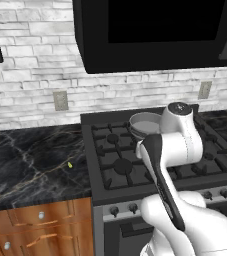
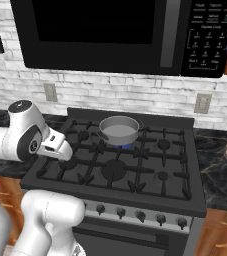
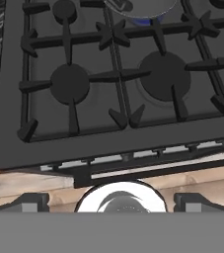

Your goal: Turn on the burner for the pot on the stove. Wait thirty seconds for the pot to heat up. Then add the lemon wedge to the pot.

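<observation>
Lemon wedge (image 1: 70, 164) lies alone on the dark marble counter (image 1: 30, 160), well apart from the stove's (image 2: 185, 195) left edge, while the pot (image 2: 119, 129) sits on a rear grate with a blue glow at the burner (image 2: 127, 146) beneath it. The gripper (image 3: 111, 200) hangs over the stove's front edge with its jaws spread wide and nothing between them. The likely trouble lies in the pick: the wedge is tiny against wide fingers, so a slightly off descent could nudge it across the smooth stone or pinch only an edge and let it slip free. A poorly aimed carry over the lit burner could also drop it onto the grates beside the pot.
</observation>
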{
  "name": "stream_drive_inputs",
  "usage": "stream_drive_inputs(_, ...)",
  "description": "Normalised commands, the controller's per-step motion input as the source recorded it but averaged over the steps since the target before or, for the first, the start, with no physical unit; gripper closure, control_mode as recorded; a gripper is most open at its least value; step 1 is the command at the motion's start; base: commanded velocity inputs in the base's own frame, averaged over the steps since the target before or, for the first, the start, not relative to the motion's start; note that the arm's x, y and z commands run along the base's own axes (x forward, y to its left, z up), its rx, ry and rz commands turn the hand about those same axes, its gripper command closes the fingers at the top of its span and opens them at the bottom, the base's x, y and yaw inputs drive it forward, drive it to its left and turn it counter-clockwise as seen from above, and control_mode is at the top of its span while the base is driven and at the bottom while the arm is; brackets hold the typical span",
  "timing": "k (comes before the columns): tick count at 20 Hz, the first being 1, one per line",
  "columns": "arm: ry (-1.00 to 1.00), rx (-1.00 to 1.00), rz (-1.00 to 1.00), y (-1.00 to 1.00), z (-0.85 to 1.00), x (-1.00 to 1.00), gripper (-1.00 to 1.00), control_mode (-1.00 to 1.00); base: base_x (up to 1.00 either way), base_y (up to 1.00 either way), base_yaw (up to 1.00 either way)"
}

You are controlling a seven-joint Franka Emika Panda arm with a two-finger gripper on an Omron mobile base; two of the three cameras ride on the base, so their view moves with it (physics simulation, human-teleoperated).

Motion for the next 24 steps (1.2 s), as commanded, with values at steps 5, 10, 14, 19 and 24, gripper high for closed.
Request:
stream_drive_inputs(5,0.03,0.00,0.05,0.15,0.00,0.15,-1.00,-1.00,0.00,0.00,0.00)
stream_drive_inputs(10,0.00,0.00,0.16,0.31,0.00,0.28,-1.00,-1.00,0.00,0.00,0.00)
stream_drive_inputs(14,0.00,0.00,0.16,0.32,0.00,0.19,-1.00,-1.00,0.00,0.00,0.00)
stream_drive_inputs(19,0.00,0.00,0.04,0.45,0.00,0.12,-1.00,-1.00,0.00,0.00,0.00)
stream_drive_inputs(24,0.05,-0.03,-0.24,0.59,0.00,0.83,-1.00,-1.00,0.00,0.00,0.00)
